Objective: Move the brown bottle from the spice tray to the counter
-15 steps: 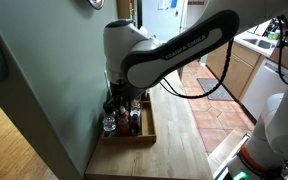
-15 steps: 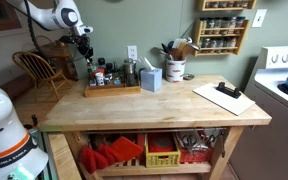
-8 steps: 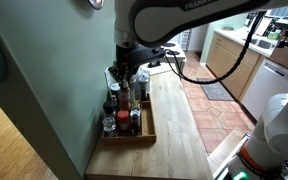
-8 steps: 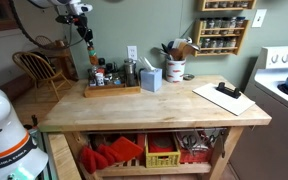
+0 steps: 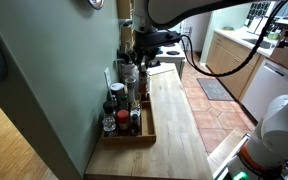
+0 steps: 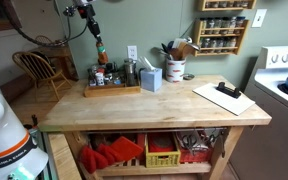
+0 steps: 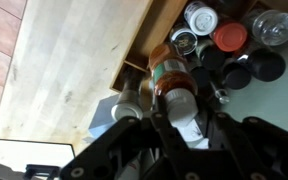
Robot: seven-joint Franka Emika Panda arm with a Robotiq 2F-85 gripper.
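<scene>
My gripper [image 7: 181,125] is shut on the brown bottle [image 7: 172,90], a slim bottle with a white top and a label. I hold it in the air above the spice tray [image 7: 142,60]. In an exterior view the bottle [image 6: 99,53] hangs from the gripper [image 6: 97,46] well above the wooden tray [image 6: 112,91], near the wall. The tray [image 5: 147,133] still holds several jars and dark bottles. The light wooden counter [image 5: 176,125] [image 6: 149,106] [image 7: 69,60] lies beside the tray.
On the counter stand a blue box [image 6: 151,79], a utensil holder [image 6: 175,68] and a clipboard [image 6: 224,97]. A wall spice rack [image 6: 224,27] hangs above. A white cooker [image 6: 286,90] is next to the counter. The green wall [image 5: 54,90] runs behind the tray.
My gripper has risen with the brown bottle in it, from among the jars in the tray to well above them, and moved a little along the wall.
</scene>
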